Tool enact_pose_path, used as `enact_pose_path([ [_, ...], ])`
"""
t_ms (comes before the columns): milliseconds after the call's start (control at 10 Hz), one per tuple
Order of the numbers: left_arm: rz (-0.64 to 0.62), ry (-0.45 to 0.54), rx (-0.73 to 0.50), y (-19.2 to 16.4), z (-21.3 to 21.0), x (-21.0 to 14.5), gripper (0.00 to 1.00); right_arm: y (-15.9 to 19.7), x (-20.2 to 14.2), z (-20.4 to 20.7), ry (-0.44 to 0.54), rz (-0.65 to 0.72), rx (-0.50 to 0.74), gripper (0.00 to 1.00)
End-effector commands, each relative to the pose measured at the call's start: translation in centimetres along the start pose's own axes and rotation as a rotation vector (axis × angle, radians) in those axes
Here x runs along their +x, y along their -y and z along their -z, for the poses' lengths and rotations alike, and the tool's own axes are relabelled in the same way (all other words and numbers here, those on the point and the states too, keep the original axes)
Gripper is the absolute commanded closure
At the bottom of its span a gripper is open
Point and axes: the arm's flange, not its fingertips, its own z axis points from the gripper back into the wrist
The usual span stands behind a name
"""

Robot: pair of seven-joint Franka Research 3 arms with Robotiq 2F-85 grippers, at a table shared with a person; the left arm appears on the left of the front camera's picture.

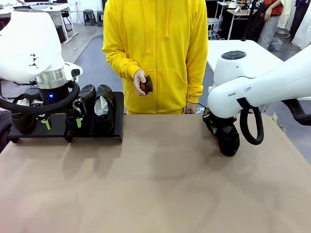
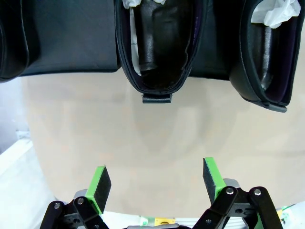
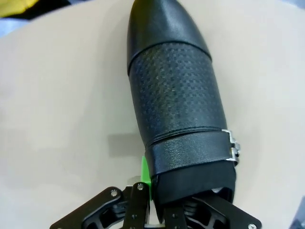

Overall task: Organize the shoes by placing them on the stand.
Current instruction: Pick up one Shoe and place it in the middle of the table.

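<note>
From the front, you see 3 shoes (image 1: 99, 108) already on the stand (image 1: 104, 130) at the table's left side, with your left gripper (image 1: 60, 122) hanging over its front edge. The 4th shoe (image 1: 227, 138) sits on the table (image 1: 160, 184) at the right, under your right gripper (image 1: 219, 130).

At the left wrist, the jaws are spread, holding nothing.

At the right wrist, the jaws are clamped on that shoe's heel; I judge carrying it over remains.

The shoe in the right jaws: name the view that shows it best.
Right wrist view: the shoe fills the frame, toe away, strap and buckle clear, jaws shut on its heel end. The front view shows it small, half hidden beneath the arm. The left wrist view shows other shoes.
</note>
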Motion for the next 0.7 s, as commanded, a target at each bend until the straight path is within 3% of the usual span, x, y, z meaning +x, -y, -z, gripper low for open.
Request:
enact_pose_path([
  [0, 0.008, 0.005, 0.016, -0.3, -0.1, 0.0, 0.0, 1.2, -4.1, -6.7, 0.032, 0.189, 0.033, 1.0],
  [200, 0.008, 0.005, 0.016, -0.3, -0.1, 0.0, 0.0, 2.3, -10.1, -12.1, 0.135, 0.265, 0.089, 1.0],
  [300, 0.008, 0.005, 0.016, -0.3, -0.1, 0.0, 0.0, 2.4, -12.6, -13.4, 0.148, 0.263, 0.122, 1.0],
  [400, 0.008, 0.005, 0.016, -0.3, -0.1, 0.0, 0.0, 2.4, -15.2, -14.2, 0.081, 0.201, 0.157, 1.0],
  [500, 0.008, 0.005, 0.016, -0.3, -0.1, 0.0, 0.0, 3.0, -16.8, -15.3, 0.121, 0.198, 0.153, 1.0],
  [600, 0.008, 0.005, 0.016, -0.3, -0.1, 0.0, 0.0, 2.1, -12.8, -13.9, 0.109, 0.239, 0.117, 1.0],
])
